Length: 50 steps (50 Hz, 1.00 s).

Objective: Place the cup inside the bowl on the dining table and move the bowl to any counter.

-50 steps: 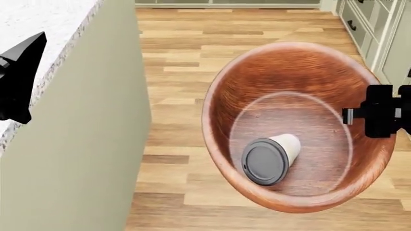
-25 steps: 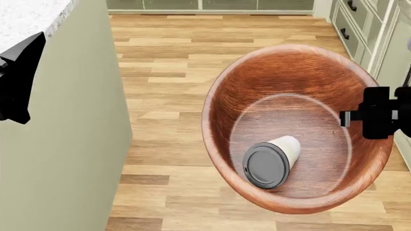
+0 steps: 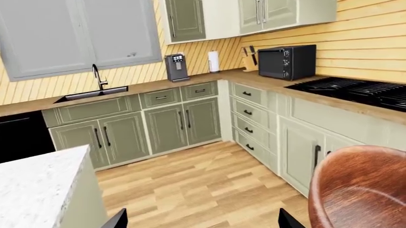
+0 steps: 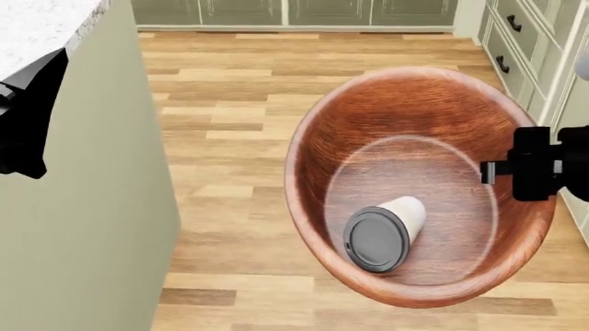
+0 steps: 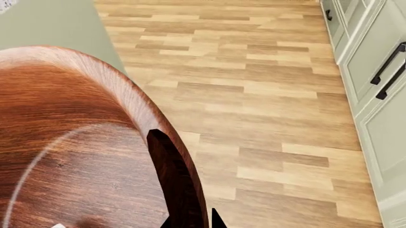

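Note:
The reddish-brown wooden bowl [image 4: 414, 145] hangs in the air over the wood floor, held by its right rim. The cream cup [image 4: 387, 231] with a grey lid lies on its side inside the bowl. My right gripper [image 4: 501, 169] is shut on the bowl's rim [image 5: 184, 190], one finger inside and one outside. My left gripper [image 3: 199, 223] is open and empty; its dark fingertips [image 3: 117, 221] show over the floor. In the head view it is a black shape [image 4: 27, 117] by the white speckled dining table [image 4: 37, 27]. The bowl's edge shows in the left wrist view [image 3: 362, 190].
A light brown counter [image 3: 159, 83] with a black sink [image 3: 89, 93], coffee machine [image 3: 176, 67] and microwave [image 3: 285, 61] runs along the walls above green cabinets. A stove [image 3: 355, 88] sits on the right counter. Green cabinet drawers [image 4: 515, 41] stand close right of the bowl.
The view has shifted: the dining table slid further left and the far cabinets came into sight. The bowl with the cup stays held by my right gripper in the same pose.

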### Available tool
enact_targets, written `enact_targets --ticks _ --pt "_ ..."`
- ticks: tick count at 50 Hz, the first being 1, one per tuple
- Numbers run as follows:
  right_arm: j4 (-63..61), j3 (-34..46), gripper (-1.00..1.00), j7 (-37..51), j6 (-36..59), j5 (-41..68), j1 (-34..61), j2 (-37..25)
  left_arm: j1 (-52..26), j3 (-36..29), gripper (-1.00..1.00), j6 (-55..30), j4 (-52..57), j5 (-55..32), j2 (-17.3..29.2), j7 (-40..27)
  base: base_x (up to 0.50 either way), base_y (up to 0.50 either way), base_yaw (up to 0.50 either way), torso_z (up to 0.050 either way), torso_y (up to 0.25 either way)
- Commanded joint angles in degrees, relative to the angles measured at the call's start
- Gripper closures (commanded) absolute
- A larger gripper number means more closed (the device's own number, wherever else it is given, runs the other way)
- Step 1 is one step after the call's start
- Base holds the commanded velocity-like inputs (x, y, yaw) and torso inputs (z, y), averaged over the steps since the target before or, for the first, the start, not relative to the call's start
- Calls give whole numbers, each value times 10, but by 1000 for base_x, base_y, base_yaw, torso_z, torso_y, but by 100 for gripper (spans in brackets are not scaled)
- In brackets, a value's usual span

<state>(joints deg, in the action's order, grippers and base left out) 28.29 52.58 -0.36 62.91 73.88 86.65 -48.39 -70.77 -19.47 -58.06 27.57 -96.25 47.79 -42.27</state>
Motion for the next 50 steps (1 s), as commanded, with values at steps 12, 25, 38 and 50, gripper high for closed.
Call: enact_targets --ticks 12,25,38,50 --pt "6 -14 100 -8 -6 8 1 5 -4 -5 -100 12 -8 14 -4 6 500 0 0 0 2" --pt "9 -14 100 -5 2 9 12 11 -3 -3 -100 15 -5 9 -1 4 500 0 0 0 2" --pt "36 -4 100 -27 -7 -9 23 26 4 -7 -100 19 -10 22 -2 15 500 0 0 0 2" --pt "24 -17 100 -22 -14 6 12 12 11 -6 -100 26 -5 21 -2 8 500 0 0 0 2"
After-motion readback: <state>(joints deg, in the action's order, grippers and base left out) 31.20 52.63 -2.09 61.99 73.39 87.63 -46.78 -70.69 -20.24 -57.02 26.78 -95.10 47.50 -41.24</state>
